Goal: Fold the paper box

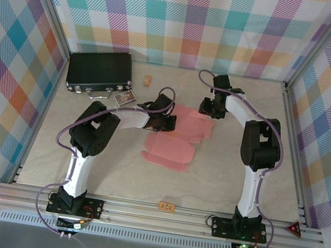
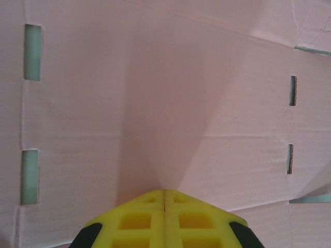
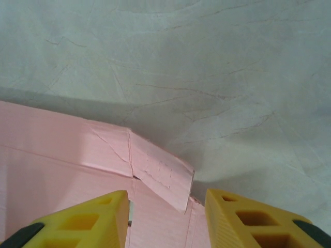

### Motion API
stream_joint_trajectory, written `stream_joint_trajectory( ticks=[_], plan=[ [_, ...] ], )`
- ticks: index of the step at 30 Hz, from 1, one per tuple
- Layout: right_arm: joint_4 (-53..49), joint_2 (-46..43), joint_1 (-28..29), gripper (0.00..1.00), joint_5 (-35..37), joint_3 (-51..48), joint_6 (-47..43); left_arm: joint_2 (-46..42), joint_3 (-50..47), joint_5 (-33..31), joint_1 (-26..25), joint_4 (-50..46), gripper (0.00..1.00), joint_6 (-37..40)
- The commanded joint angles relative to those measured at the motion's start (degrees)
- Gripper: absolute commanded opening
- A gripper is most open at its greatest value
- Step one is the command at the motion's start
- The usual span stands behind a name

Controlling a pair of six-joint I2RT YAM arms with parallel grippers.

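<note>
The paper box (image 1: 170,151) lies as a flat salmon-pink flapped cut-out in the middle of the table. My left gripper (image 1: 169,123) rests over its left part. In the left wrist view the yellow fingers meet tip to tip, and the left gripper (image 2: 164,192) is all but shut, its tip down on the slotted pink card (image 2: 155,103). My right gripper (image 1: 208,110) is at the card's far right corner. In the right wrist view the right gripper (image 3: 166,206) stands open, with a small raised flap (image 3: 163,173) of the card (image 3: 51,155) between the fingers and untouched.
A black case with metal latches (image 1: 100,71) lies at the back left, with a small card (image 1: 125,98) in front of it and a small wooden block (image 1: 148,81) beside it. Another small block (image 1: 167,207) sits near the front rail. Checked walls enclose the table.
</note>
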Motion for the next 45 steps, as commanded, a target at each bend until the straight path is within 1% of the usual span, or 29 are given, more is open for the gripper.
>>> stream_joint_trajectory(
  ticks=[1, 8, 17, 26, 33, 38, 45],
  plan=[
    [-2.31, 1.66, 0.08, 0.44, 0.56, 2.39, -0.93, 1.34, -3.16, -1.90, 0.05, -3.59, 0.00, -1.18],
    [-3.19, 3.62, 0.08, 0.45, -0.65, 4.12, -0.95, 1.15, -4.06, -1.80, 0.05, -3.08, 0.00, -1.48],
    [-1.02, 2.64, 0.06, 0.44, -7.85, 3.73, -1.56, 1.28, -4.01, -1.72, 0.05, -3.04, 0.00, -1.72],
    [2.00, 0.14, 0.38, 0.38, -12.25, 1.66, -1.87, 1.46, -3.77, -1.79, 0.05, -3.22, 0.00, -1.70],
    [2.76, 1.94, 1.13, 0.35, -15.20, 2.53, -1.61, 2.07, -3.46, -1.81, 0.05, -3.83, 0.00, -1.39],
    [3.51, 3.47, 1.19, 0.35, -18.29, 3.40, -0.66, 2.31, -3.19, -1.59, 0.05, -4.26, 0.00, -1.04],
    [2.39, 4.43, 1.17, 0.35, -18.09, 5.00, -0.42, 2.22, -2.79, -1.25, 0.05, -4.52, 0.00, -0.92]
  ],
)
